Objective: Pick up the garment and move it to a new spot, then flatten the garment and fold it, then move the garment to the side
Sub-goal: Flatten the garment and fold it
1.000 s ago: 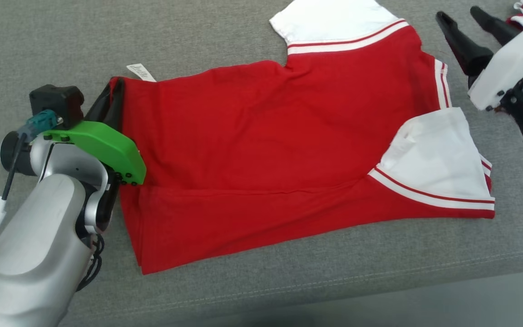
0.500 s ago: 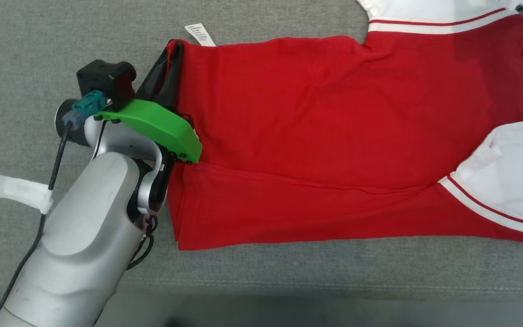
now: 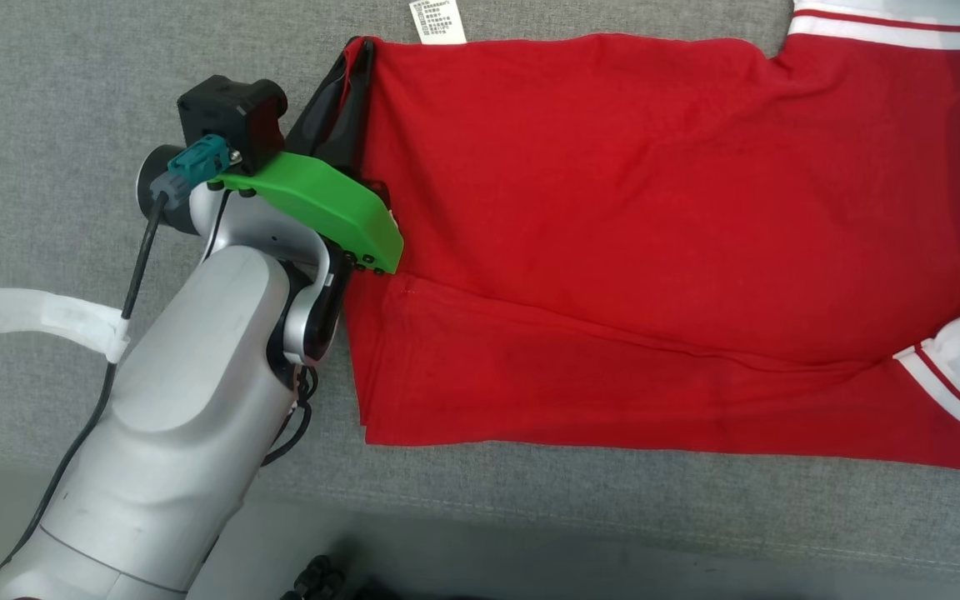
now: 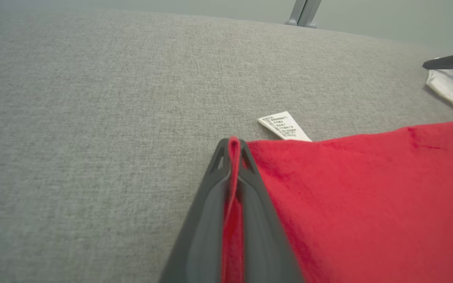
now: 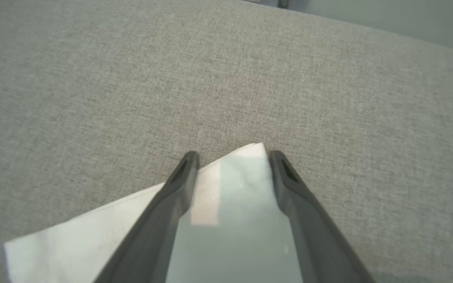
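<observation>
**Operator:** Where is the shirt lying?

**Spotter:** You have the grey upholstered surface (image 3: 72, 83) under everything. The red T-shirt (image 3: 613, 208) is spread across it, the body mostly flat, with one long crease through the lower part. Its white sleeves trail off toward your right.

**Operator:** And my two grippers?

**Spotter:** Your left gripper (image 4: 232, 146) has its jaws pinched tight on the hem corner of the red body, with a ridge of cloth sandwiched between them. Your right gripper (image 5: 232, 155) has its jaws spread wide, one on each side of the corner of a white sleeve (image 5: 230, 204). As far as I can tell, the cloth lies loose between them and is not clamped.

**Operator:** How will it handle when I lift?

**Spotter:** I judge it to be light, thin, limp knit. It has no stiffness, so anything you don't hold will sag and drag over the rough upholstery. It should not slip from a firm pinch, but a single grip will bunch it. Take it at two well-spaced corners: the hem edge you already have, and the sleeve cuff, where the stitched border gives your jaws something thicker to bite. Get the sleeve cloth deep between the jaws before you close them.

**Operator:** Anything small to mind?

**Spotter:** The white care label (image 3: 437, 18) pokes out from the shirt's edge, near your left jaws. Don't grab that alone.
</observation>
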Available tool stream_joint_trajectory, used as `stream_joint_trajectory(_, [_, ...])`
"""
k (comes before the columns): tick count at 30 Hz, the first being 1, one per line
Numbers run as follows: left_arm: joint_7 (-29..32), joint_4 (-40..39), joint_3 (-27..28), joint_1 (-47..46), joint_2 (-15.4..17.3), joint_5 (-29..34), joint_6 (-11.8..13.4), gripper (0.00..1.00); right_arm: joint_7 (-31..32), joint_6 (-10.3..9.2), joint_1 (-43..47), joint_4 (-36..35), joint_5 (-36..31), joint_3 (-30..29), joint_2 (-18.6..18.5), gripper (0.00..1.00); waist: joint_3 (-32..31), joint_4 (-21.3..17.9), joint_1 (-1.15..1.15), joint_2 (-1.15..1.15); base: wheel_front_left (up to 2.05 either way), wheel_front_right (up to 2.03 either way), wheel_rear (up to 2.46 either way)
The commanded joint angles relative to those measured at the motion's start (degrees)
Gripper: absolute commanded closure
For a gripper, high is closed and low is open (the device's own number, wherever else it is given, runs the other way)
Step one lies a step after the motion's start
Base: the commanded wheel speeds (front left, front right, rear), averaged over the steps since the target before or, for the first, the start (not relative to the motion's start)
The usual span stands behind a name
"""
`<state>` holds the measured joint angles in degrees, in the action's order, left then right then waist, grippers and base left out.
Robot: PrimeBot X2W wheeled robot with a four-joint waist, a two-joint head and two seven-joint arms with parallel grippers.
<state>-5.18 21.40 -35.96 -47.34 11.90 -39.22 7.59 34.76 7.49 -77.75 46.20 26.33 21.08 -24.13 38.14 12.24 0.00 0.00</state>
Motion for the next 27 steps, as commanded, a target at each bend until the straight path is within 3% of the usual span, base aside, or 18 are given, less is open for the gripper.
stream_joint_trajectory(1, [-0.3,0.3,0.0,-1.1,0.1,-0.1,-0.1,1.00,1.1,-0.01,1.3,1.4,0.2,0.7,-0.2,0.55,0.0,0.0,0.00,0.00,0.00,0.00,0.00])
stream_joint_trajectory(4, [-0.4,0.8,0.2,-1.3,0.2,-0.4,-0.2,1.00,1.6,-0.02,1.3,1.8,-0.2,2.4,-0.6,0.81,-0.2,-0.4,0.00,0.00,0.00,0.00,0.00])
stream_joint_trajectory(5, [-0.4,0.9,0.3,-1.3,0.4,-0.5,-0.3,1.00,1.3,-0.03,1.4,1.8,-0.2,2.8,-0.7,1.00,-0.3,-0.5,0.00,0.00,0.00,0.00,0.00])
stream_joint_trajectory(12, [-0.1,2.2,1.8,-0.5,0.4,-3.2,-1.3,1.00,-5.0,-0.05,1.4,3.0,0.1,1.7,0.6,1.00,-2.3,-1.9,0.00,0.00,0.00,0.00,0.00])
stream_joint_trajectory(18, [1.4,5.3,4.2,0.3,0.4,-7.8,-3.7,1.00,-10.3,-0.05,3.2,4.1,2.5,0.9,2.3,1.00,-5.6,-3.8,0.00,0.00,0.00,0.00,0.00])
stream_joint_trajectory(27, [1.0,8.5,7.3,1.6,1.8,-12.2,-6.2,1.00,-15.8,-0.05,9.0,-0.4,9.2,4.0,1.7,1.00,-10.7,-7.3,0.00,0.00,0.00,0.00,0.00])
